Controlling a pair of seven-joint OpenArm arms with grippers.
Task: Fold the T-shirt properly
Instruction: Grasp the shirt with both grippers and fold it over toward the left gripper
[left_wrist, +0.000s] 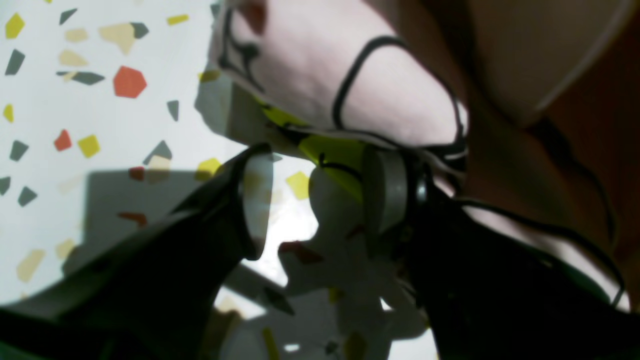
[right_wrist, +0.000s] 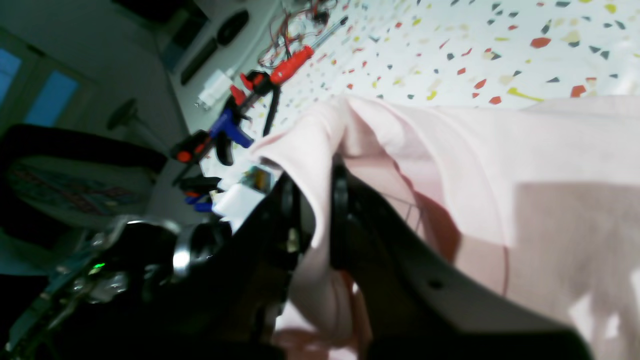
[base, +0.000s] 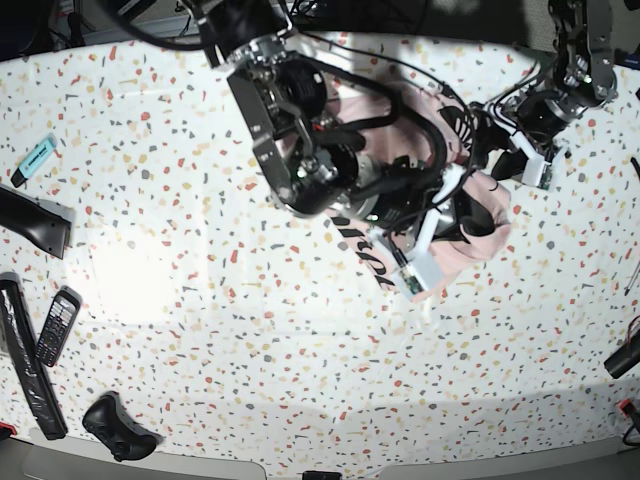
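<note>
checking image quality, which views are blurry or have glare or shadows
Left wrist: soft focus, T-shirt blurred, dark tool shadows on the table. Right wrist: background tools smeared. Base: sharper, fisheye-curved edges, a bright glare patch left of centre.

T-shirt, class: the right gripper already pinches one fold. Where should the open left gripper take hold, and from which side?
Probably the printed edge of the T-shirt hanging just beyond the left gripper. Come straight ahead: that edge is thin, free and nearly between the open jaws.
</note>
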